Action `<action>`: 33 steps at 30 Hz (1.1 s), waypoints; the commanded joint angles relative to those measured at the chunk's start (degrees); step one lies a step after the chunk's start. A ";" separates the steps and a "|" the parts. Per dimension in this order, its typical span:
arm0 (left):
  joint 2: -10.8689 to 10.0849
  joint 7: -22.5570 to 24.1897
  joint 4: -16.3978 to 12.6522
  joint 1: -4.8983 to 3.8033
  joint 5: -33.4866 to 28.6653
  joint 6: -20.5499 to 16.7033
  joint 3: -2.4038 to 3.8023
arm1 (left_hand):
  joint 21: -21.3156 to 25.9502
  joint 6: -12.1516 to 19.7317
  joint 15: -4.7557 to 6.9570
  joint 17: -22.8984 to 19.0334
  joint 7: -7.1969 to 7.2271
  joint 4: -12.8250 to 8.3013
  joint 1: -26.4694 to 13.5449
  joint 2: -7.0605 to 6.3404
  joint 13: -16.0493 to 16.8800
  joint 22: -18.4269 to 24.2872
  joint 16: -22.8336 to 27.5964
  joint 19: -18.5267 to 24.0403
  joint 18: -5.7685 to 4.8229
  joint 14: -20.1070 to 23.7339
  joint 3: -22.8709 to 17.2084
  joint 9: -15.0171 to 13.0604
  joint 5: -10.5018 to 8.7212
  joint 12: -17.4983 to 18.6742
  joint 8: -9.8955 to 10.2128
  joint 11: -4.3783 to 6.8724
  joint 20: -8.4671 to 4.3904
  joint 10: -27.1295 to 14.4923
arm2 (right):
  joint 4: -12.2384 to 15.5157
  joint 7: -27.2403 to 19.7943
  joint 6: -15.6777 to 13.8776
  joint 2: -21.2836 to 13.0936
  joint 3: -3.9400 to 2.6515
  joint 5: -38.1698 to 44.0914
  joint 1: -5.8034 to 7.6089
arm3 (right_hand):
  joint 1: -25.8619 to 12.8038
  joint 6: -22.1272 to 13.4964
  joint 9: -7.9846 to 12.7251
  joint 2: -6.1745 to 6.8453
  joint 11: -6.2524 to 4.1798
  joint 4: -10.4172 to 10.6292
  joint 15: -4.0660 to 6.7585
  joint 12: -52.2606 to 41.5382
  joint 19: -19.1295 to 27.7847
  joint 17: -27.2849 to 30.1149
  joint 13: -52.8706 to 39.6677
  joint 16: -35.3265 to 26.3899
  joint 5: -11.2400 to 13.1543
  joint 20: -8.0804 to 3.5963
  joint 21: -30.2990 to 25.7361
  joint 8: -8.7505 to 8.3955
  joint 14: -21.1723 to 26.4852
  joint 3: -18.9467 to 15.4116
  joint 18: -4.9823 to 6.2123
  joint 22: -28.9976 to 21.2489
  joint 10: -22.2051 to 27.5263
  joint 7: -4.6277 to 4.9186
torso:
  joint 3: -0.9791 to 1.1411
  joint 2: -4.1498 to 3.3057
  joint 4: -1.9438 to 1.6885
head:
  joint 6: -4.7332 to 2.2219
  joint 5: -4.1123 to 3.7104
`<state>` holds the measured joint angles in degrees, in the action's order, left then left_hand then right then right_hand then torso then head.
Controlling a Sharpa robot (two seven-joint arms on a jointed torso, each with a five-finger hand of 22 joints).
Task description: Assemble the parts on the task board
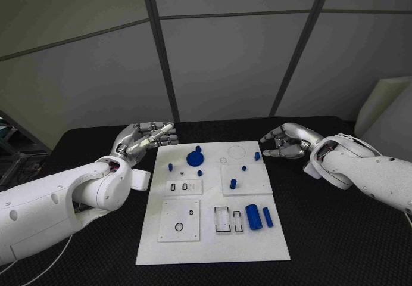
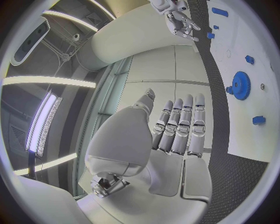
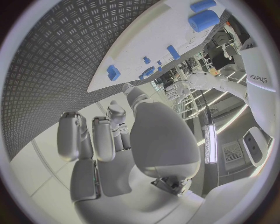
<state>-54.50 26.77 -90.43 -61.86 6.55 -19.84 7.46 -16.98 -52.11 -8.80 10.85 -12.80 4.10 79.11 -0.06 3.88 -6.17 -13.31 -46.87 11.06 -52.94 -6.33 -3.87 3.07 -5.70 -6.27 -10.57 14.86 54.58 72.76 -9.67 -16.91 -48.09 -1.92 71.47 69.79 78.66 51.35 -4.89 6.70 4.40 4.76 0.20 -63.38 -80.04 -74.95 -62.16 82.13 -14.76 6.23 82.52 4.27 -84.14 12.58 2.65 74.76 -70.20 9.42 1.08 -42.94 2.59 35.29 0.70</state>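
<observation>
head view: the white task board (image 1: pixel 215 250) lies in the middle of the black table (image 1: pixel 343 238), its long side running away from the robot. on its far part sits a blue gear (image 1: pixel 194 158), with several small blue pegs (image 1: pixel 244 168) standing near it. on the near part, toward the robot's right, a large blue cylinder (image 1: pixel 253 216) lies beside a thinner blue rod (image 1: pixel 268 217), both next to a pair of rectangular slots (image 1: pixel 223 219). the left hand (image 1: pixel 144 138) hovers just off the board's far left corner, fingers extended and close together, holding nothing. the right hand (image 1: pixel 287 142) hangs just past the board's far right corner, fingers curled inward; nothing is visible in them.

left wrist view: the left hand (image 2: pixel 175 126) shows its fingers straight, side by side, thumb set apart, with nothing between them. the task board (image 2: pixel 256 70) lies off to one side of the fingers, and the blue gear (image 2: pixel 240 85) rests on it with small blue pegs (image 2: pixel 259 120) around it. the right hand (image 2: pixel 182 21) appears far off, across the board.

right wrist view: the right hand (image 3: pixel 116 135) has its fingers bent in toward the palm, and no part is seen in them. the task board (image 3: pixel 151 46) stretches away beyond the fingertips, carrying the large blue cylinder (image 3: pixel 204 20), the blue rod (image 3: pixel 202 5) and a few small blue pieces (image 3: pixel 113 72).
</observation>
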 commanded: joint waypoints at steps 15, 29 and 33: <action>0.57 0.85 0.45 0.02 0.30 1.07 0.03 | 0.28 0.01 0.08 -0.06 -0.22 -0.34 0.16 0.54 -0.06 0.06 0.39 0.31 -0.69 0.20 -0.07 0.03 -0.03 0.28 0.17 -0.19 0.07 0.06 | -4.67 -0.03 3.70 3.68 -0.02 3.83 -0.50 | 1.41 1.82 -0.26 -0.73 -0.32 -0.83 0.09 -0.75 -0.58 -0.93 -0.78 0.42 -0.18 -0.22 0.15 0.64 -2.91 -0.06 0.59 0.65 -0.77 -0.15 | -0.09 0.07 -0.05 | 0.67 -0.11; 0.58 0.82 0.54 0.03 0.30 1.08 0.03 | 0.25 -0.03 0.10 -0.06 -0.22 -0.42 0.28 0.69 -0.05 0.07 0.41 0.26 -0.64 0.10 -0.16 0.02 -0.02 0.29 0.17 -0.18 0.10 0.12 | -5.52 0.34 5.11 4.65 -0.01 4.98 -0.81 | 1.24 2.80 -0.42 -0.93 -0.29 -0.74 0.06 -0.88 -0.70 -1.09 -0.86 0.48 -0.13 -0.22 0.21 1.08 -2.96 -0.21 0.56 0.79 -0.91 -0.12 | -0.09 0.10 -0.05 | 0.75 0.05; 0.57 0.82 0.55 0.03 0.30 1.08 0.03 | 0.24 -0.05 0.10 -0.06 -0.22 -0.46 0.34 0.76 -0.05 0.07 0.42 0.24 -0.63 0.07 -0.21 0.02 -0.02 0.31 0.17 -0.17 0.11 0.14 | -5.79 0.51 5.17 4.88 -0.01 5.02 -0.85 | 1.16 3.06 -0.46 -1.06 -0.31 -0.68 0.07 -0.97 -0.80 -1.19 -0.94 0.52 -0.14 -0.22 0.28 1.20 -2.98 -0.24 0.53 0.94 -0.99 -0.14 | -0.08 0.12 -0.07 | 0.81 0.01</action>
<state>-53.97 26.77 -89.85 -61.76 6.56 -19.45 7.45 -16.98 -52.11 -8.80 10.86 -12.79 3.95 79.41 0.24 3.88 -6.18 -13.10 -46.87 11.06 -52.94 -6.49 -3.87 3.07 -5.71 -6.27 -10.57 14.86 54.59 66.99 -9.38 -12.57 -43.29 -1.90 75.83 68.86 79.55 54.09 -5.31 6.09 4.19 4.29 0.20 -64.15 -80.27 -74.93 -63.05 82.35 -14.76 6.01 82.52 5.30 -84.14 12.41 2.65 74.91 -70.85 9.16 0.98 -42.84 2.53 36.08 0.76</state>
